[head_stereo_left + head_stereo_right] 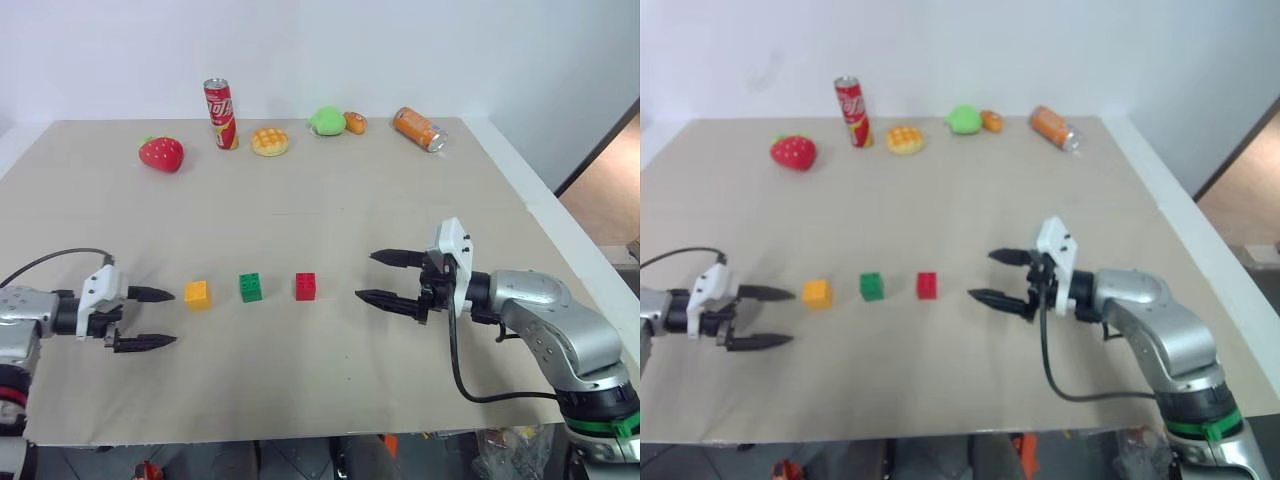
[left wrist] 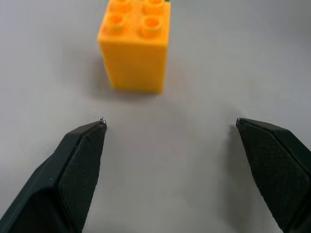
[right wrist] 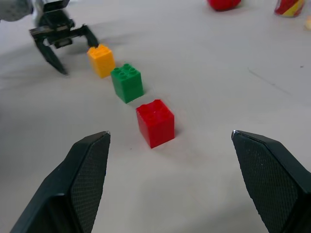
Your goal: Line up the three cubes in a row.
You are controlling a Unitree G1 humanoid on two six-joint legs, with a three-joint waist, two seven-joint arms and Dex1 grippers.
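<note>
From the head camera I see the orange-yellow cube (image 1: pixel 197 294), the green cube (image 1: pixel 250 287) and the red cube (image 1: pixel 306 286) standing in a row across the middle of the bench (image 1: pixel 330 210), each apart from its neighbour. My left end effector (image 1: pixel 146 318) sits just beside the orange-yellow cube with fingers spread wide and nothing between them. My right end effector (image 1: pixel 384 277) hangs near the red cube, also wide open and empty. Along the far edge I see a strawberry toy (image 1: pixel 161 153), an upright soda can (image 1: pixel 220 114), a bun toy (image 1: pixel 269 141) and a can lying on its side (image 1: pixel 419 129).

On the left wrist camera, the orange-yellow cube lies just ahead of the open fingertips (image 2: pixel 87 141), untouched.

On the right wrist camera, the red cube lies between and ahead of the spread fingers (image 3: pixel 92 160), with green and orange-yellow lined up behind it.
</note>
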